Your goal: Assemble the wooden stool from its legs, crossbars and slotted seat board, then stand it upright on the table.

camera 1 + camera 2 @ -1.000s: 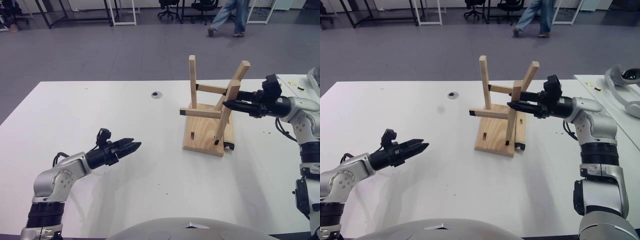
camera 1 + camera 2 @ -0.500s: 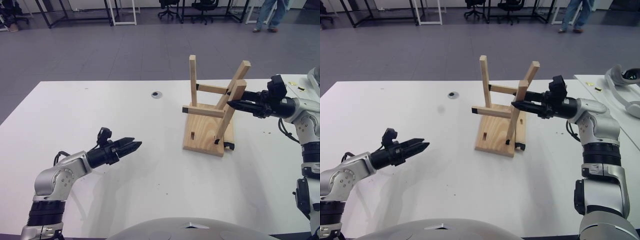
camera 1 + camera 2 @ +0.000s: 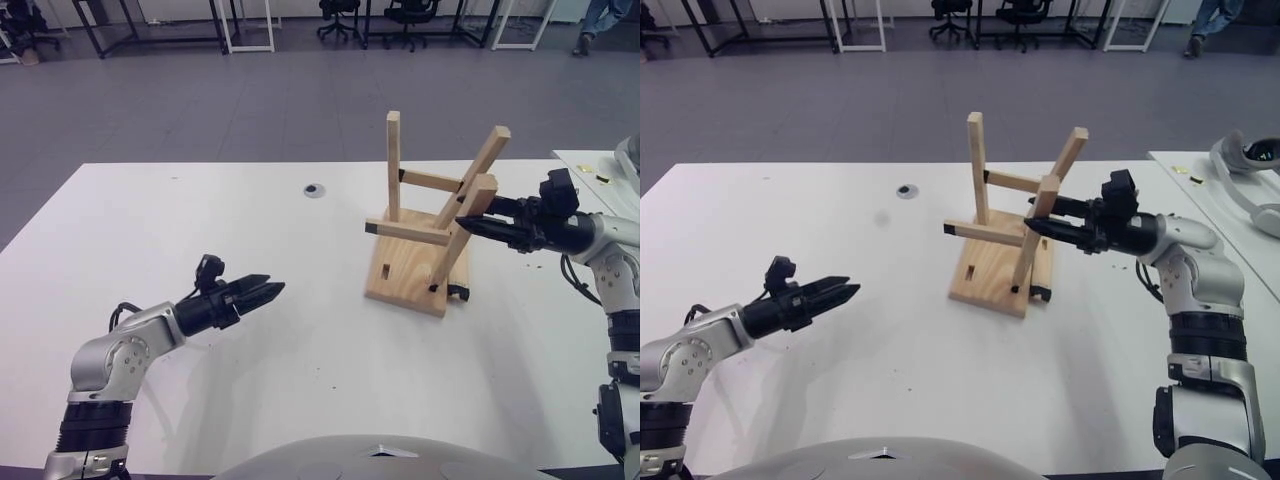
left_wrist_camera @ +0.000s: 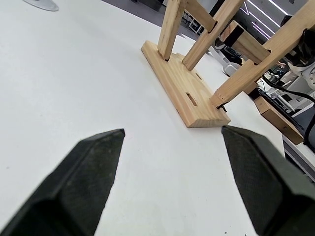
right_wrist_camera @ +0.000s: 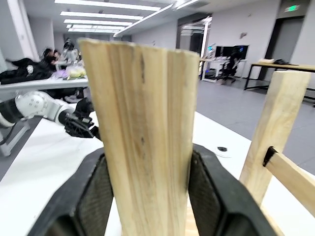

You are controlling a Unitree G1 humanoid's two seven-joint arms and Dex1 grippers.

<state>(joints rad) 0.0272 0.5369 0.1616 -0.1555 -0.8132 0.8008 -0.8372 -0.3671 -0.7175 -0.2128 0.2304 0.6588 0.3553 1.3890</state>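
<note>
The wooden stool lies with its slotted seat board (image 3: 405, 286) on the table and its legs pointing up, leaning to the right. Crossbars (image 3: 405, 230) join the legs. My right gripper (image 3: 468, 222) is shut on the top end of the near right leg (image 3: 455, 245). In the right wrist view that leg (image 5: 147, 123) sits between the two fingers (image 5: 93, 196). My left gripper (image 3: 266, 292) hovers low over the table to the left of the stool, well apart from it. It is open, and the seat board (image 4: 187, 93) shows beyond its fingers (image 4: 83, 177).
A small round grey disc (image 3: 314, 189) sits in the tabletop behind and left of the stool. A wooden bar with a black end (image 3: 458, 292) lies along the seat board's right side. A white headset (image 3: 1252, 170) rests on a side surface at the right.
My right gripper has drawn back to the right and slightly down with the leg in it, so the stool's legs lean further right. The seat board and left arm have stayed put.
</note>
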